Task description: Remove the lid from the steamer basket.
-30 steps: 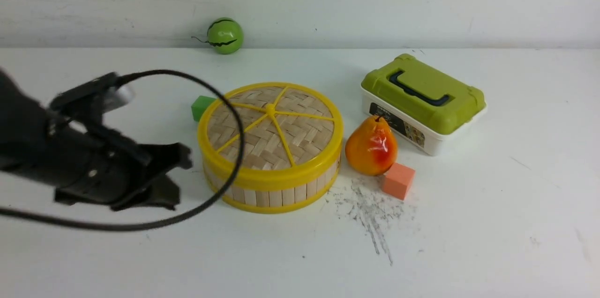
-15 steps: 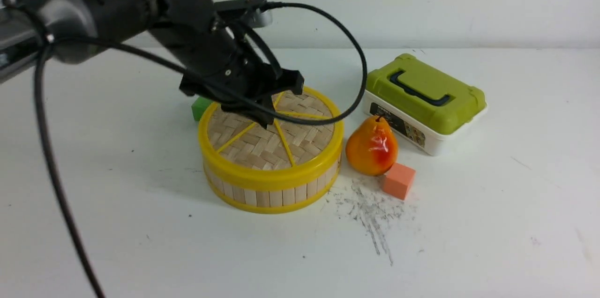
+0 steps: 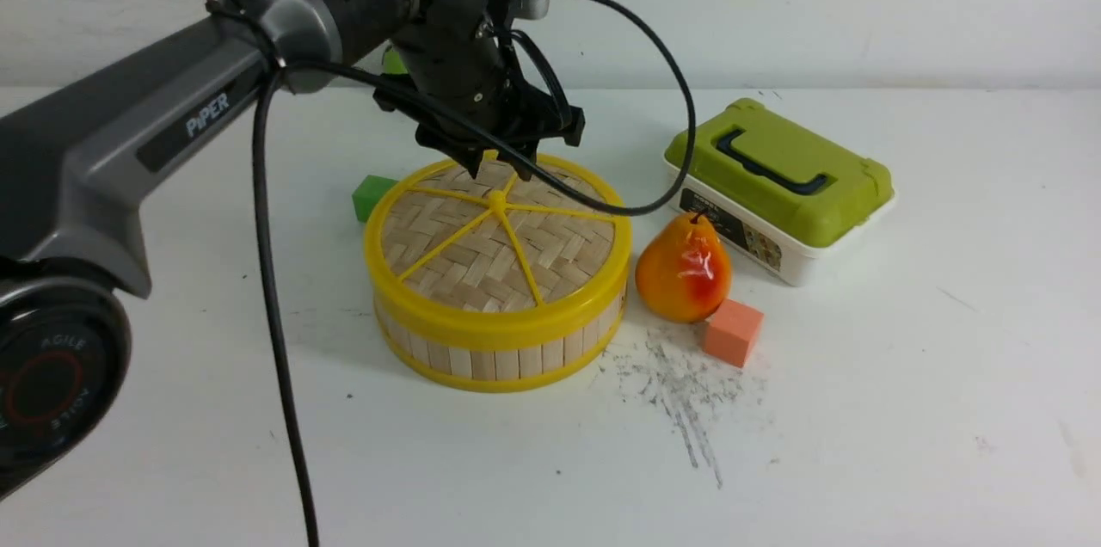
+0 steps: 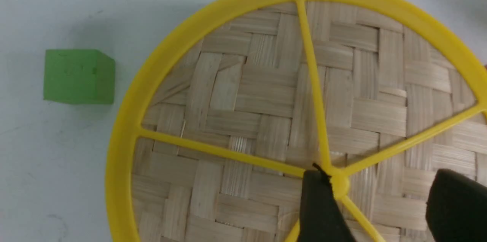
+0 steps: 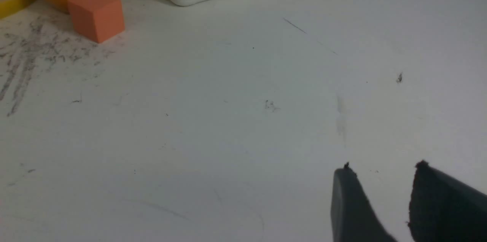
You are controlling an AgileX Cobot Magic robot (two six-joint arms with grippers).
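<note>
The lid (image 3: 497, 248), woven pale bamboo with a yellow rim and spokes, sits flat on the steamer basket (image 3: 503, 358) at the table's middle. My left gripper (image 3: 503, 158) hangs open just above the lid's far half, pointing down. In the left wrist view the lid (image 4: 266, 101) fills most of the frame. One dark finger (image 4: 319, 207) stands beside the centre knob (image 4: 339, 184), the other finger (image 4: 456, 204) is well apart, and only lid shows between them. My right gripper (image 5: 382, 167) is open over bare table, holding nothing.
An orange-red pear (image 3: 684, 267) and an orange cube (image 3: 732, 332) stand close to the basket's right side. A white box with an olive-green lid (image 3: 778, 181) sits behind them. A green cube (image 3: 372, 196) lies at the basket's far left. The arm's black cable (image 3: 267, 272) hangs in front.
My left arm swung up from low at the table's left to above the lid, then shifted toward its far edge. Its jaws went from shut to open.
</note>
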